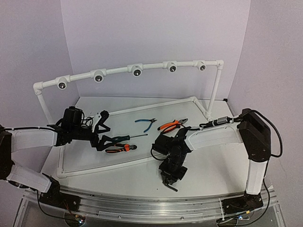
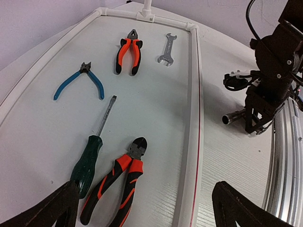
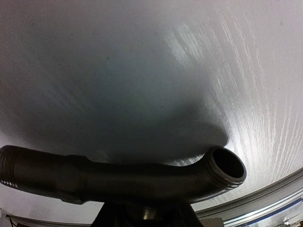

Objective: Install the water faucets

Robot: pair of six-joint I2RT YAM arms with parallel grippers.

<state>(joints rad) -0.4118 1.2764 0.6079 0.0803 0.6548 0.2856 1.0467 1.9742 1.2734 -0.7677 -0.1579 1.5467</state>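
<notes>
The dark-grey faucet (image 3: 118, 177) fills the bottom of the right wrist view, threaded end to the left and round spout opening to the right, just above the table. My right gripper (image 1: 170, 178) is shut on it near the table's front; its fingers are mostly hidden under the faucet. In the left wrist view the faucet's threaded end sticks out of that gripper. My left gripper (image 1: 104, 142) is open and empty, its fingers (image 2: 49, 208) spread above the tools. The white pipe frame (image 1: 156, 66) with several tee fittings (image 1: 98, 76) stands at the back.
Inside the low white pipe rectangle (image 2: 195, 94) lie a green-handled screwdriver (image 2: 87, 161), black-and-orange cutters (image 2: 118, 182), orange pliers (image 2: 129, 52), blue pliers (image 2: 80, 80) and a small wrench (image 2: 166, 48). A metal rail (image 1: 156, 201) runs along the front edge.
</notes>
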